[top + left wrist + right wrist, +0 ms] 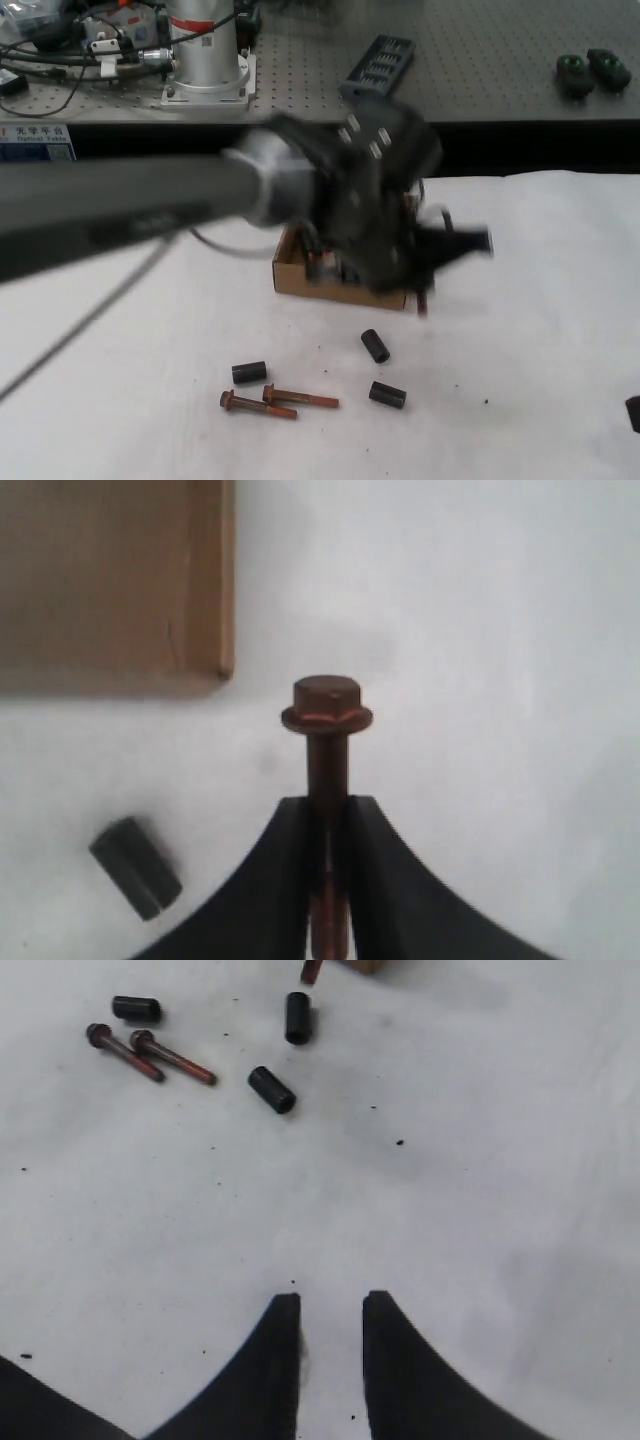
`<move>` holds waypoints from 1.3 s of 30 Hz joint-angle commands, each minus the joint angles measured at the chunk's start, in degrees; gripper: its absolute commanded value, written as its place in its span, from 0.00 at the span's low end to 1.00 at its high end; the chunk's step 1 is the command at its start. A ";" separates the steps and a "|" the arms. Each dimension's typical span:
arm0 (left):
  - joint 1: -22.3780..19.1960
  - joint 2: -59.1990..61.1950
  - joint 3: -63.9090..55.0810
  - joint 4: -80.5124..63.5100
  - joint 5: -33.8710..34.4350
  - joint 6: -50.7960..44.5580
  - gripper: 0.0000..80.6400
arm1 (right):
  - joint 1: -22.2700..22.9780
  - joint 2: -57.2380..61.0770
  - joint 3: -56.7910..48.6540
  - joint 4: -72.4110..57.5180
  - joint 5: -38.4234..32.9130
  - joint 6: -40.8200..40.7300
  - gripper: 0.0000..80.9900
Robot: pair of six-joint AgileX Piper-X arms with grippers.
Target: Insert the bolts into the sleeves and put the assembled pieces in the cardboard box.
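Left gripper (328, 815) clamps bolt (326, 720) by shank, head clear beyond fingertips; grip likely chosen to keep bolt straight for mating with sleeve. One sleeve (135, 868) lies beside fingers, cardboard box (110, 580) corner just ahead. Right gripper (330, 1305) empty, fingers narrowly apart, loose bolts (150, 1052) and loose sleeves (272, 1090) well ahead. White cloth (480, 1180) covers table; perforated bench (480, 60) behind.

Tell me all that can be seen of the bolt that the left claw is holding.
The bolt looks like rusty, copper-brown metal, with a hexagonal head on a round flange and a straight shank. The left claw is shut on the shank, and the head sticks out beyond the fingertips. The bolt is above the white cloth, near a corner of the cardboard box.
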 commanded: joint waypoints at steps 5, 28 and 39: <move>3.10 -10.19 4.43 -2.18 -2.36 2.68 0.01 | -0.44 6.69 -0.15 1.44 -5.42 -16.76 0.19; 8.62 -44.09 50.63 -44.34 7.07 -3.33 0.01 | 3.92 63.61 -34.12 9.94 1.22 -22.90 0.22; 8.62 -44.09 50.63 -48.84 8.15 -3.78 0.01 | 11.28 72.83 -44.46 14.02 3.05 -31.60 0.23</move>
